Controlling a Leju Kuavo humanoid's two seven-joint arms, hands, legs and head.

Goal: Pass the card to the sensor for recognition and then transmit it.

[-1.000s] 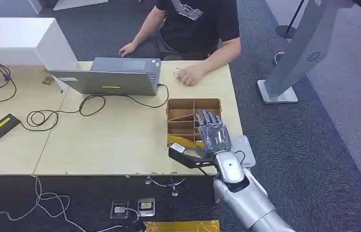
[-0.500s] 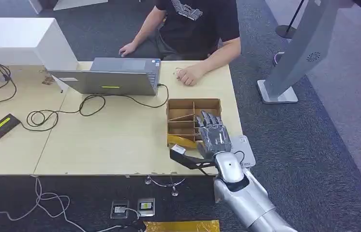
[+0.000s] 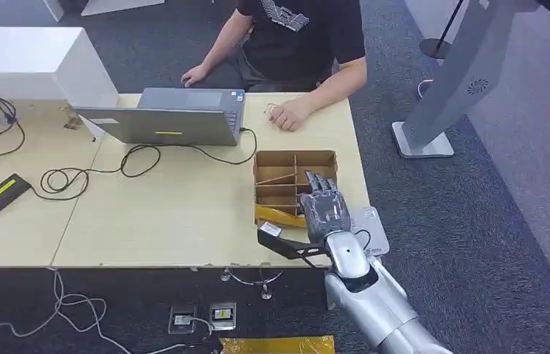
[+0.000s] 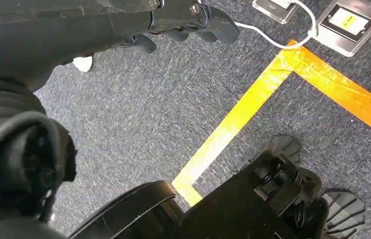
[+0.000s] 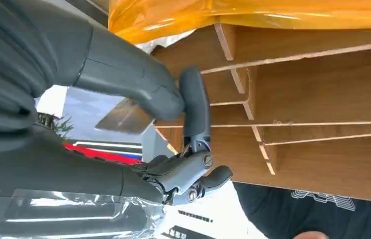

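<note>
My right hand (image 3: 325, 208) reaches into a wooden divided box (image 3: 276, 168) at the table's right end. Close up, the thumb (image 5: 124, 69) and a dark finger (image 5: 194, 107) pinch a thin tan-grey card (image 5: 123, 117) in front of the box's compartments (image 5: 323, 99). A black sensor arm (image 3: 281, 239) juts out at the table's front edge, just left of my wrist. A white flat reader pad (image 3: 372, 226) lies under my forearm. My left hand (image 4: 183, 20) hangs over the carpet, fingers loosely apart and holding nothing.
A person sits at the far side with a hand (image 3: 287, 116) on the table near the box. A laptop (image 3: 165, 116), cables (image 3: 88, 175) and a black device (image 3: 3, 192) lie to the left. A grey stand (image 3: 449, 88) rises on the right.
My right hand has drawn back slightly toward me over the box. Nothing else has moved.
</note>
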